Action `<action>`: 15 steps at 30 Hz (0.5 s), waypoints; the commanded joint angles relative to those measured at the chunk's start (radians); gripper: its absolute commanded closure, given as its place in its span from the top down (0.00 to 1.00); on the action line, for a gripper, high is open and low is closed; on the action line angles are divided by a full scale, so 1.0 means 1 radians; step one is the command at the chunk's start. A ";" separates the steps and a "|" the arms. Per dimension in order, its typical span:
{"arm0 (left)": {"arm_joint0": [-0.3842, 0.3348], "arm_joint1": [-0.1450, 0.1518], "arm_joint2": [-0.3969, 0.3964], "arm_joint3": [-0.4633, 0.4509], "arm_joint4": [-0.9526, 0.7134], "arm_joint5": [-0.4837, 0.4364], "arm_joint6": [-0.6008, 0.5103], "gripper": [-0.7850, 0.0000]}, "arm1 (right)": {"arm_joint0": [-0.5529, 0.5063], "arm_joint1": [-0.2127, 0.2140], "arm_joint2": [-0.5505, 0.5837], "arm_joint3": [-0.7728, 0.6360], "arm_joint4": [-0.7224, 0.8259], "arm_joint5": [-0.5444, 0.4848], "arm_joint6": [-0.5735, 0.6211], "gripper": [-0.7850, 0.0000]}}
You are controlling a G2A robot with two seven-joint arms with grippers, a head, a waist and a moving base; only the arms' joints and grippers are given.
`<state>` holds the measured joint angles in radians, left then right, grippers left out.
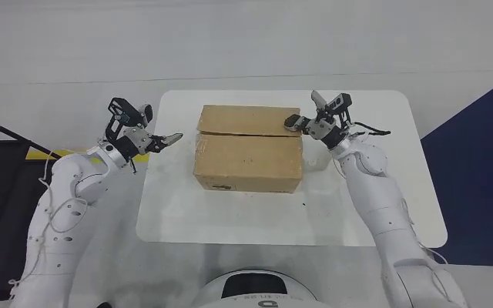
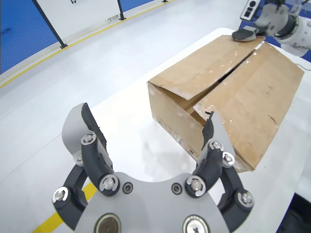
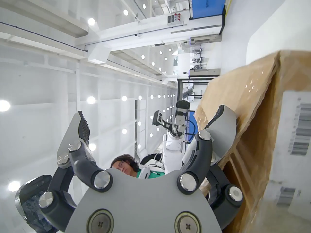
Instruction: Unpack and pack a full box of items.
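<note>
- The cardboard box [image 1: 248, 150] is set mid-desk [image 1: 231, 223]; contents are hidden under creased flaps [image 2: 226, 69] parted by a slit.
- The left tool [image 2: 148, 112] is held open beside it.
- The right tool [image 1: 304, 109] is spread open, touching a flap corner.

Count: one cardboard box [image 1: 248, 179], mid-table. Two top flaps [image 1: 246, 121] on it. One white table [image 1: 370, 223]. Two grippers: left gripper [image 1: 173, 140] left of box, right gripper [image 1: 305, 109] at its far right.
</note>
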<state>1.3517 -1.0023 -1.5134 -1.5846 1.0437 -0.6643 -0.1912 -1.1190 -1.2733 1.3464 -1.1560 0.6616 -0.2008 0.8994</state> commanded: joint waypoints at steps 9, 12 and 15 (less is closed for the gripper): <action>-0.099 -0.020 0.127 0.021 0.012 0.079 -0.055 1.00 | -0.103 0.026 0.023 -0.234 -0.138 0.168 -0.055 1.00; -0.124 -0.025 0.164 0.049 0.041 0.089 -0.060 1.00 | -0.123 0.032 0.027 -0.275 -0.178 0.209 -0.071 1.00; -0.143 -0.030 0.196 0.081 0.084 0.103 -0.050 1.00 | -0.135 0.037 0.028 -0.304 -0.227 0.256 -0.097 1.00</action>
<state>1.2145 -1.0311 -1.3274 -1.5146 1.1118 -0.5670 -0.2469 -1.2510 -1.2373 1.3746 -1.4523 0.4510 0.0403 0.8124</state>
